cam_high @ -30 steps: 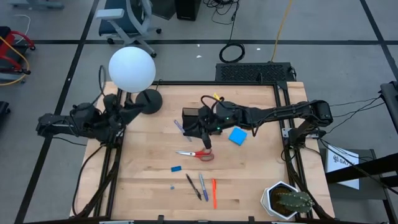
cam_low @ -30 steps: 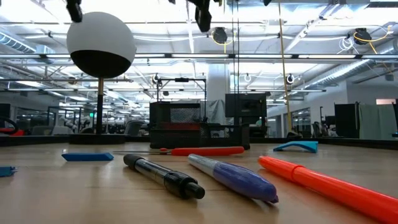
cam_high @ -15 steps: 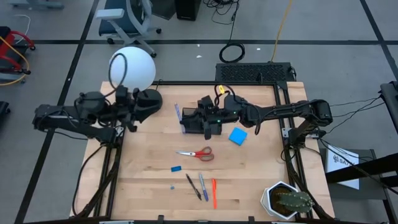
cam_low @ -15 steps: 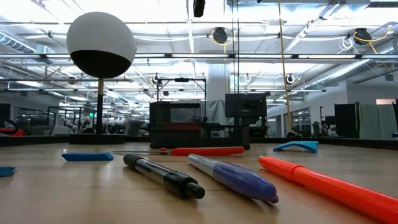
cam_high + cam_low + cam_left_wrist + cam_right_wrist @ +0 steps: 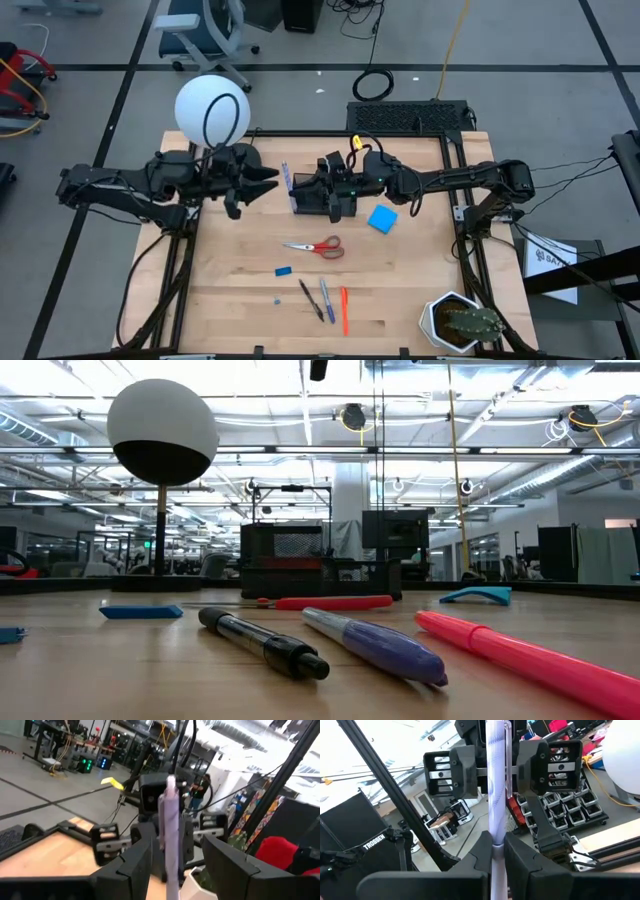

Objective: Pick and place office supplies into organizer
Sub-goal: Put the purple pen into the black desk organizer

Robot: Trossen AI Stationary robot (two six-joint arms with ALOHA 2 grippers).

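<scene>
While the right end effector (image 5: 497, 851) pinches a greyish-lilac pen (image 5: 496, 780) by its lower end, the shaft stands upright beyond its fingertips. Facing it, the left end effector (image 5: 175, 870) has its fingers part open just short of the same pen (image 5: 170, 825), not closed on it, so this looks like a handover.

Such a pen is light, stiff and smooth-barrelled; it will not bend, but a thin round shaft can swivel or slide in a two-finger pinch. Taking it at mid-barrel, clear of the right fingertips, would likely keep it from tipping.

Below and well apart from both end effectors, the rest lies flat on the surface: red-handled scissors (image 5: 318, 246), a blue pad (image 5: 381, 218) nearer the right end effector, a blue eraser (image 5: 283, 270), and black (image 5: 310, 299), blue (image 5: 326, 298) and orange (image 5: 344, 309) pens. The scissors are heavier and rigid, best gripped across the closed blades near the pivot.
</scene>
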